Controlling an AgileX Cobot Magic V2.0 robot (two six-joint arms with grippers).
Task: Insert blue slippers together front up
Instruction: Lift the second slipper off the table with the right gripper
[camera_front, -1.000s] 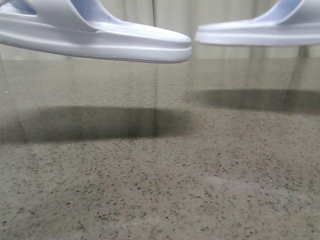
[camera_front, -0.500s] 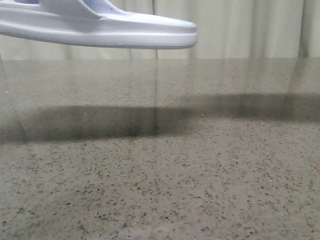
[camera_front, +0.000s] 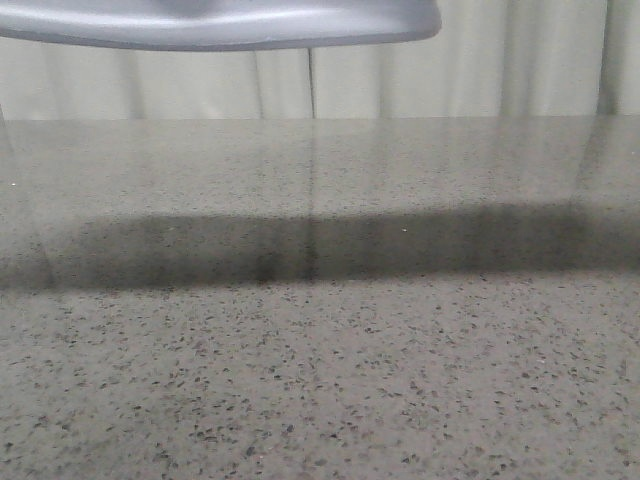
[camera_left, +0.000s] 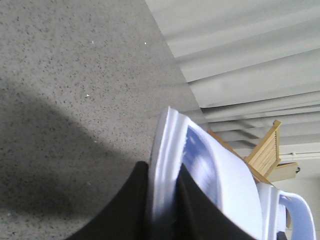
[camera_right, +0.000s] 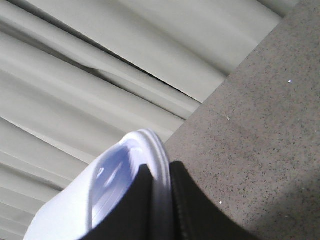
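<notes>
- Left pincer: is being kept clenched on the sole edge of the left slipper, which is being held aloft over the desk.
- Right pincer: is being kept clenched on the rim of the right slipper, likewise aloft.
- Front view: only one sole is being shown, at the top edge.
- Advice: both grips are best being held firm while the toes are being turned upward and the soles are being brought level before being nested.
</notes>
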